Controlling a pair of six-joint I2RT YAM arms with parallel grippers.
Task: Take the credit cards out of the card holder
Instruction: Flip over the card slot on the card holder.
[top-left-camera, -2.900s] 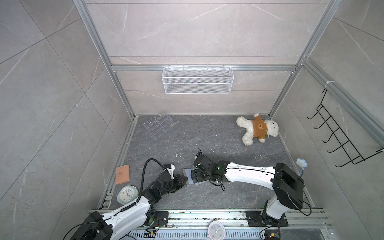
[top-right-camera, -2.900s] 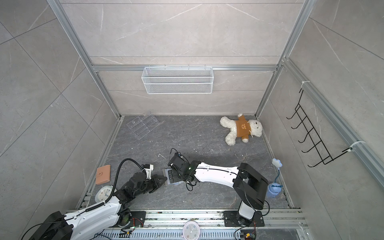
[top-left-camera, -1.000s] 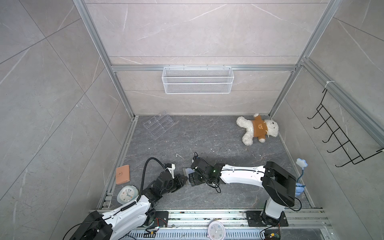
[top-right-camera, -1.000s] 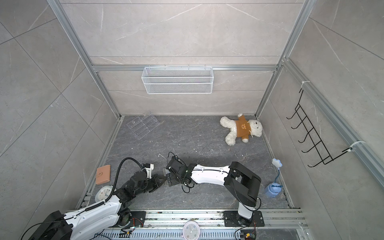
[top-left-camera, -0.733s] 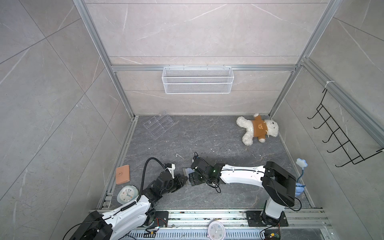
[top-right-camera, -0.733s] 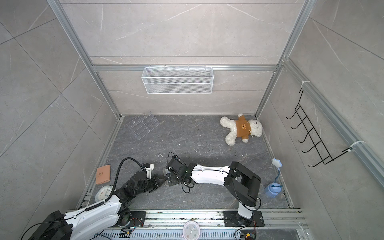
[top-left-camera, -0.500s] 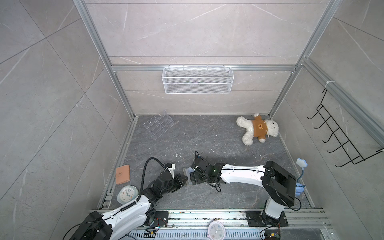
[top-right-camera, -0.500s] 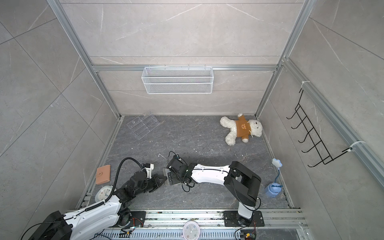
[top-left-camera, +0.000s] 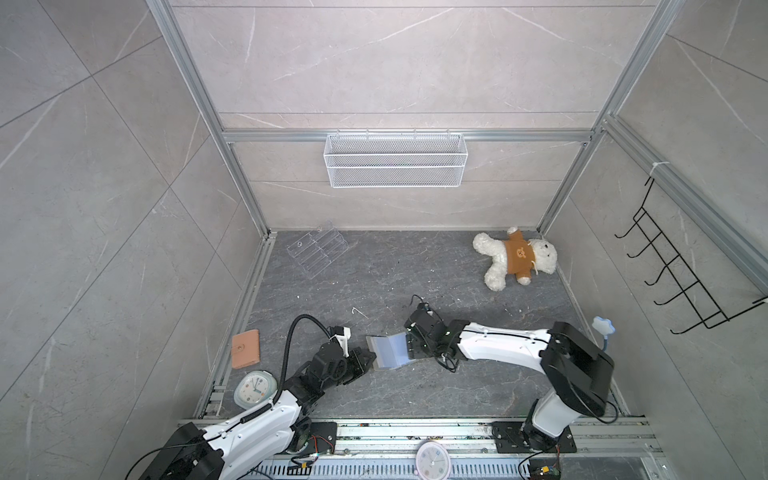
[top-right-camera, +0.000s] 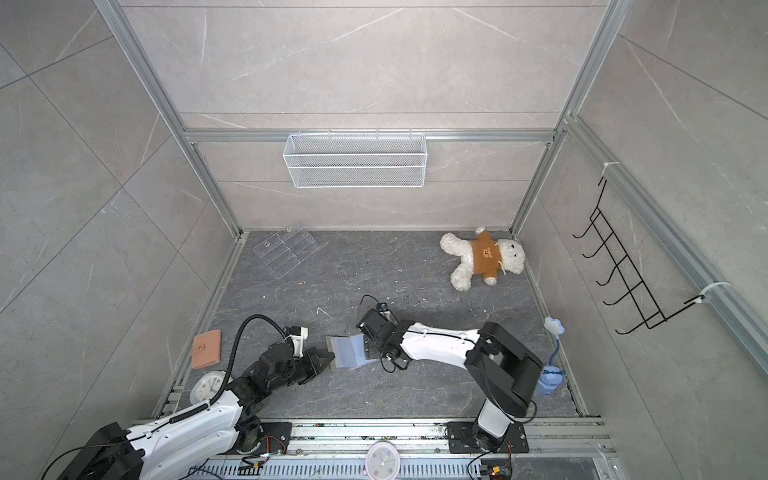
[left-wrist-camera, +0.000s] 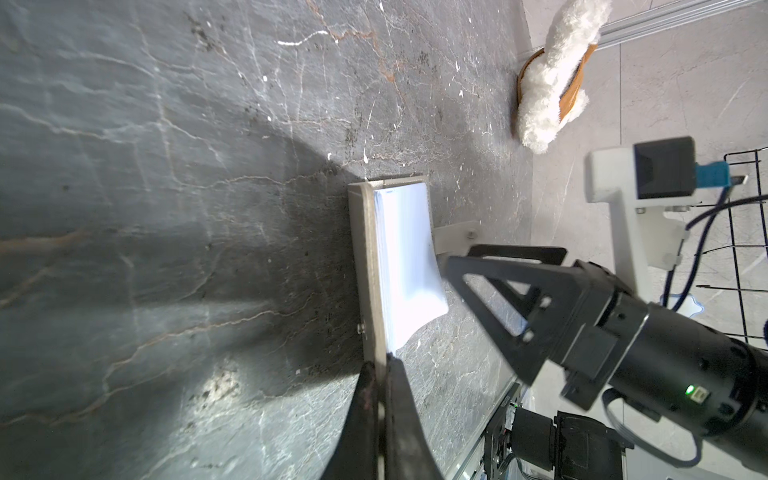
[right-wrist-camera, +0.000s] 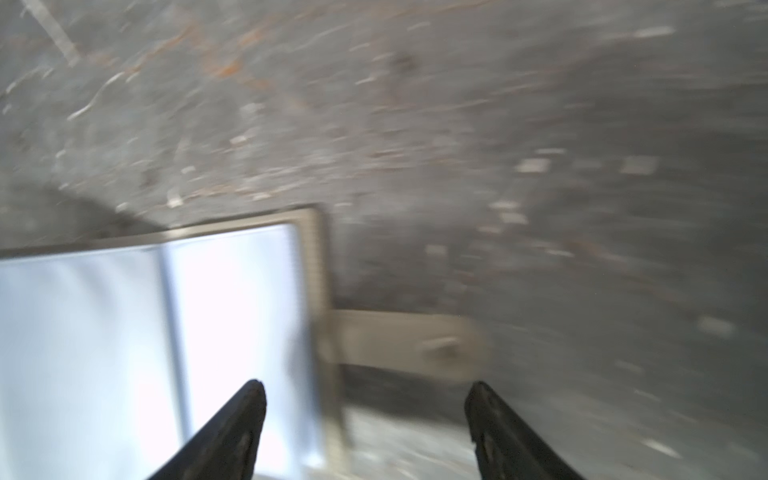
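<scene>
My left arm stretches low over the bench (top-left-camera: 415, 282), and my left tool (left-wrist-camera: 381, 365) pinches the left edge of the card holder (top-left-camera: 390, 351). It lies open between my arms, blue side up, long axis left to right, snap tab (right-wrist-camera: 399, 345) pointing right. My right arm reaches in low, right tool (right-wrist-camera: 365, 390) spread wide over that end.

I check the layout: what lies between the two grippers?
Only the open card holder: the left gripper pinches one edge, the right gripper stands open at the other. Both top views show it.
</scene>
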